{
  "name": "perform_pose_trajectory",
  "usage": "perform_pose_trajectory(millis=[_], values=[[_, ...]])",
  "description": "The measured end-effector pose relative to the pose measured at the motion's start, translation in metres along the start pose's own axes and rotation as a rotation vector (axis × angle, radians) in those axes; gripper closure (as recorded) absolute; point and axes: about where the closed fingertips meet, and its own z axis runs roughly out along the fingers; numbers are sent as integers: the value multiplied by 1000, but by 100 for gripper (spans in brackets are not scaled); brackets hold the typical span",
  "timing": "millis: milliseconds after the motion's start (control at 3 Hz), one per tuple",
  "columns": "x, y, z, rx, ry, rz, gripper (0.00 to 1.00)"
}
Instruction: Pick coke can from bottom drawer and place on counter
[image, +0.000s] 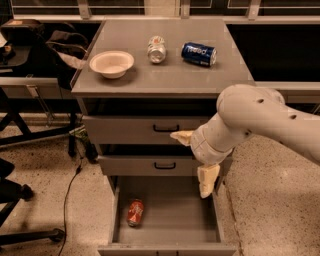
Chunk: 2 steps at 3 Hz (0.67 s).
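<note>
— Where's the coke can (135, 212)?

— Lying on its side at the left of the open bottom drawer (176, 220). My gripper (190, 163) hangs over that drawer's right rear corner, fingers spread wide, holding nothing.

— Your plan?

— Swing left across the drawer, straddle the can's narrow width, and descend without clipping the drawer's walls.

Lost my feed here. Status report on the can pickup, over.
Gripper open, holding nothing, above right side of bottom drawer. Coke can lying on its side at drawer's left, untouched. Nothing between them.
</note>
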Motion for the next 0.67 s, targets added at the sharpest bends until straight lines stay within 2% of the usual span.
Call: perform_pose_trajectory(millis=[333,667], values=[[3,5,41,-26,-44,3,0],[2,17,78,-77,-84,1,0]])
